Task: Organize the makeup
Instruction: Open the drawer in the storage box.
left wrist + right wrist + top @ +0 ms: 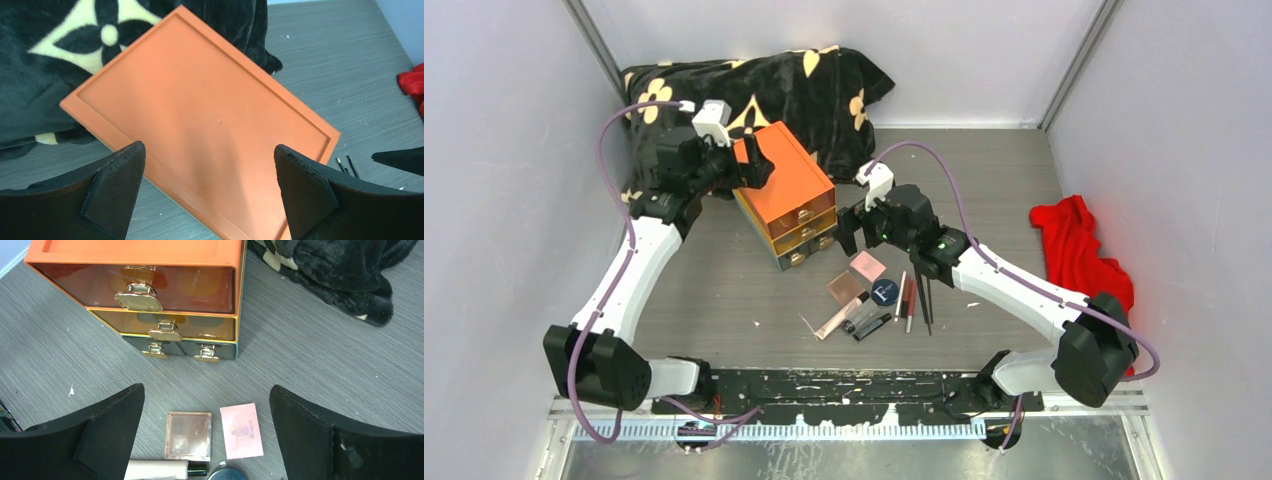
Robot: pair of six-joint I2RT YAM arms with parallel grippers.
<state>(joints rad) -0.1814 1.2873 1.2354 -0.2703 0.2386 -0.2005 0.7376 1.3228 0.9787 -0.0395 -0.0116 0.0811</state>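
1. On the bench (pixel 724 290), makeup (pixel 846 288) lies clustered just in front of the orange drawer box (pixel 786 188): two pink compacts (pixel 241 430), round dark compact (pixel 885 293), tubes (pixel 834 322), pencils (pixel 908 300).
2. Left fingers (pixel 746 170) spread wide above the box lid, holding nothing.
3. Right fingers (pixel 861 232) spread wide, empty, hovering over the pink compacts near the drawer fronts.

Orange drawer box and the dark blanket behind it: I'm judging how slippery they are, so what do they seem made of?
Orange drawer box: likely hard plastic; smooth matte top, glossy see-through tinted drawer fronts that catch reflections. Its handles: shiny gold, either metal or metallised plastic, cannot tell which. Dark blanket: soft plush fleece, with a fuzzy pile visible.
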